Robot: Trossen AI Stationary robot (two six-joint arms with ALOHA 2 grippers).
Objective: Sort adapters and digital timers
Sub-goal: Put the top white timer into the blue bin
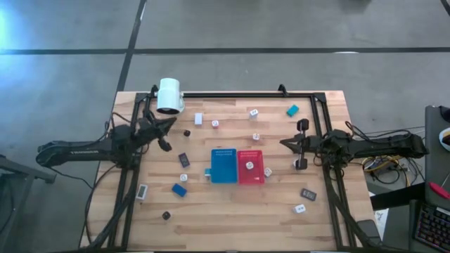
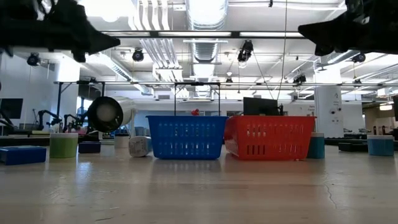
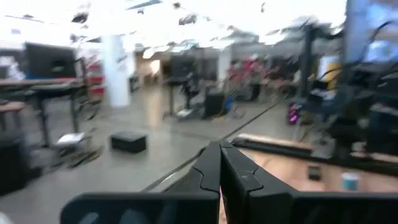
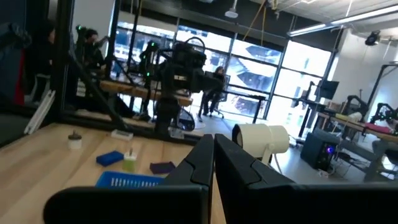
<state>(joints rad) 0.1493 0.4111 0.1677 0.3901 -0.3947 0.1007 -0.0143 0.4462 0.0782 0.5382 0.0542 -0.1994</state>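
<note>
With both my left pincer (image 1: 171, 121) and right pincer (image 1: 283, 143) shut and empty, sorting hasn't begun; next I open the left one.

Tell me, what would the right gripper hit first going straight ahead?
Likely nothing nearby: raised, the right gripper points across the table, past the blue basket, toward the left arm; depth unclear.

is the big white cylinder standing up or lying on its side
Lying on its side. The white cylinder shows its long body from above at the table's far left corner, and the low view looks straight into its round dark end.
</note>
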